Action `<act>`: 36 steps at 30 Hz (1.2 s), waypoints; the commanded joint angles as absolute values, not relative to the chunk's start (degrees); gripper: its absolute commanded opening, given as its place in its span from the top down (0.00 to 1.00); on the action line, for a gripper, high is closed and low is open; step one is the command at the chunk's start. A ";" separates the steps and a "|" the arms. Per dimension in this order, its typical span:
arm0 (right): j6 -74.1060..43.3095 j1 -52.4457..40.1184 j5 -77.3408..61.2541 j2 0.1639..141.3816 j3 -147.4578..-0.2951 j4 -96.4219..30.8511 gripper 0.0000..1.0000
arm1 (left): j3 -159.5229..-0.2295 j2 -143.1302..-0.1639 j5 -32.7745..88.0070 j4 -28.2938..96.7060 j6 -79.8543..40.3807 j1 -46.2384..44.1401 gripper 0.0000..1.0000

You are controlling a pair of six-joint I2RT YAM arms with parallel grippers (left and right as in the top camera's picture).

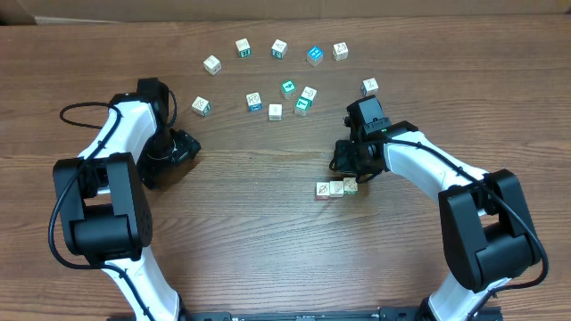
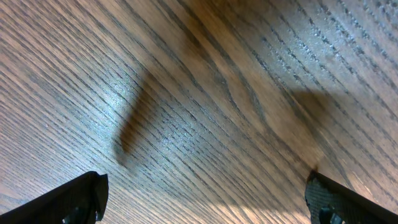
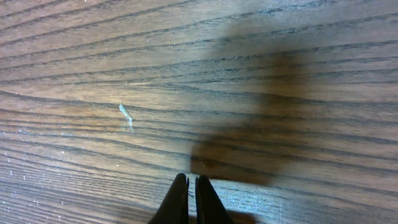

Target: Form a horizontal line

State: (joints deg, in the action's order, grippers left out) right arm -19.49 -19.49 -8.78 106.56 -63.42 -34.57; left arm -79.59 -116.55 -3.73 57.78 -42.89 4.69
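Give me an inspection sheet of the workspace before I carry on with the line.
Surface: wooden table, bare grain; one pale scratch in the right wrist view.
Job's things: horizontal line, three cubes showing, touching, slightly slanted; its right end lies at the right gripper.
Clutter: loose cubes, about a dozen, scattered across the far side.
Grippers: left gripper open, empty, over bare wood; right gripper shut, nothing between its fingers.
Cables: black cable looping off the left arm, clear of the cubes.
Surroundings: tan strip beyond the far edge; nothing else seen.
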 commanded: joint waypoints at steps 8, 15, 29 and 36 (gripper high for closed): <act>-19.57 -19.44 -8.88 106.21 -64.55 -34.79 0.96 | -79.22 -116.22 -4.89 57.76 -42.24 4.49 0.00; -22.92 -19.44 -6.00 106.21 -64.58 -35.83 0.96 | -79.22 -116.22 -4.89 57.76 -42.22 4.49 0.00; -22.90 -19.44 -5.91 106.19 -64.55 -36.77 0.96 | -79.22 -116.22 -4.89 57.76 -42.24 4.49 0.01; -22.72 -19.46 -6.59 106.19 -64.55 -37.89 0.96 | -79.22 -116.22 -4.89 57.74 -42.24 4.49 0.01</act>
